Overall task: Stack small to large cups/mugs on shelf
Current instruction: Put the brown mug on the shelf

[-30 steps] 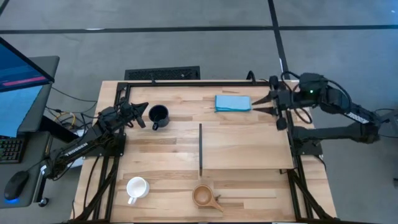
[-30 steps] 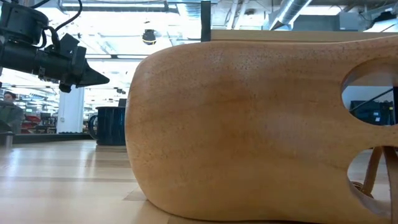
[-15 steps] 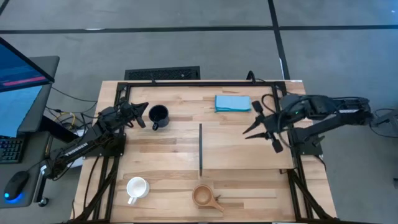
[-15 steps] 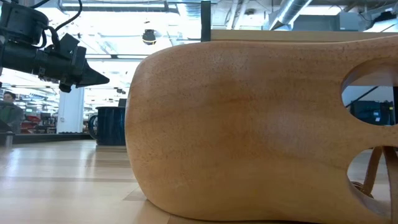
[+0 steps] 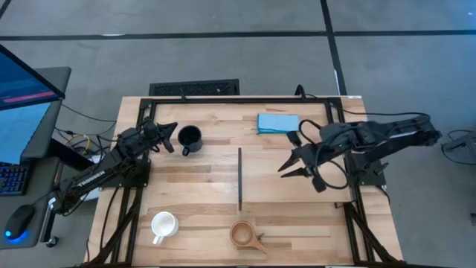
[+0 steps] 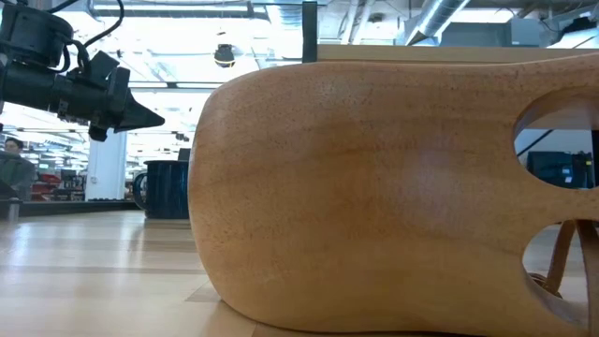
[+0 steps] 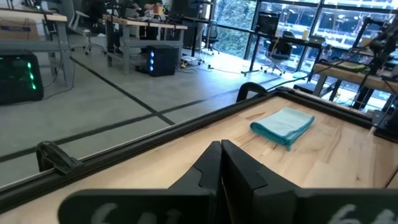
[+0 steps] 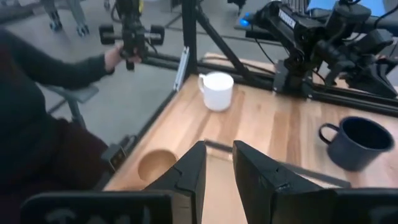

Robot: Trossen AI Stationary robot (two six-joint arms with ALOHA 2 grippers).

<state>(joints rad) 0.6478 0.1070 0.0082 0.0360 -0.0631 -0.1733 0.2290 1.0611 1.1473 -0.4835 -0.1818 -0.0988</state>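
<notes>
A pale wooden tabletop (image 5: 208, 167) seen from above. Three cups stand well apart, none yet on the flat pale-wood plank shelf (image 5: 294, 175), which lies right of centre with a thin black strip along its left edge.

The small tan wooden cup with a pointed handle (image 5: 245, 235) sits near the front edge, just below the strip. It looks light, rigid and fairly grippy; pinching its rim wall seems the surest hold.

The white mug (image 5: 162, 225) stands front left, and the glossy black mug (image 5: 190, 138) rear left. Both are likely heavier, slick and breakable, and best taken across the wall near the rim.

The right gripper (image 5: 297, 170) hovers over the shelf, its jaws narrowly parted and holding nothing. The left gripper (image 5: 169, 137) waits beside the black mug, its jaws pressed together and empty.

A folded blue cloth (image 5: 278, 123) lies at the rear.
</notes>
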